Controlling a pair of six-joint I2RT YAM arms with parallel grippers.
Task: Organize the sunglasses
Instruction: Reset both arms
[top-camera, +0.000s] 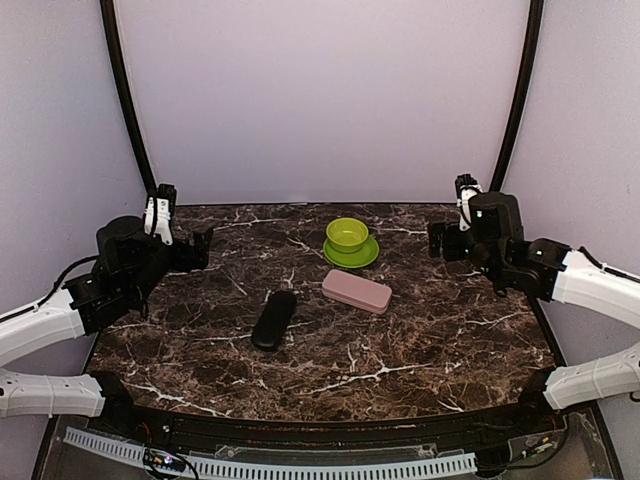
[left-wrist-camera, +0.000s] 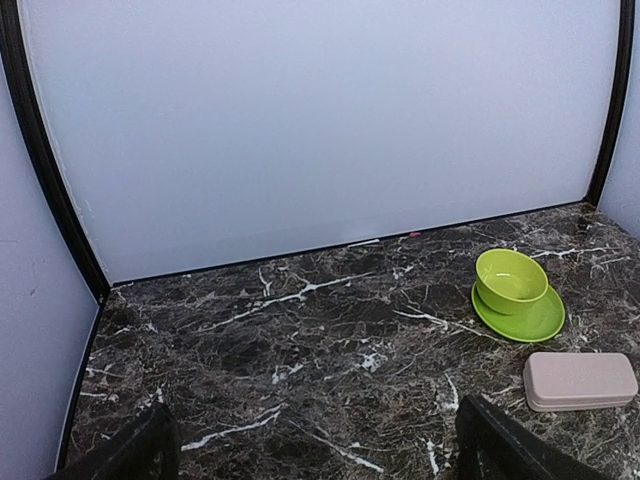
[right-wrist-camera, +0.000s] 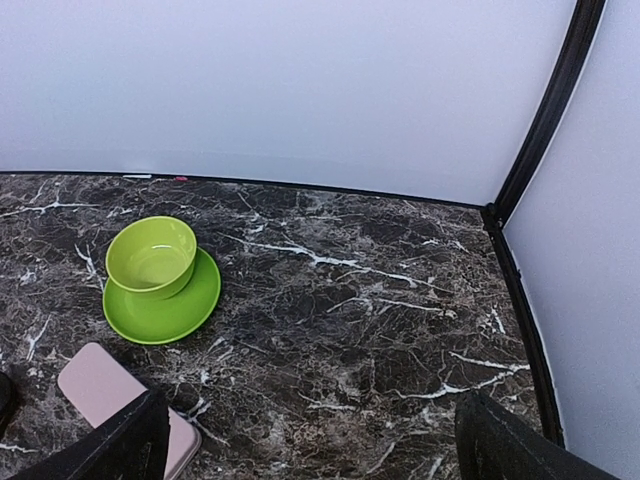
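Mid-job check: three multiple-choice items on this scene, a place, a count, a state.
1. The green bowl sits: A on the green plate; B on a red tray; C on bare marble.
2. Cases in view: A one; B two; C three.
3. The left gripper and right gripper are: A both open, empty; B both shut; C one gripping a case.
Answers: 1 A, the bowl rests on the plate's middle. 2 B, a pink case and a black case. 3 A, each wrist view shows fingers wide apart, nothing between.
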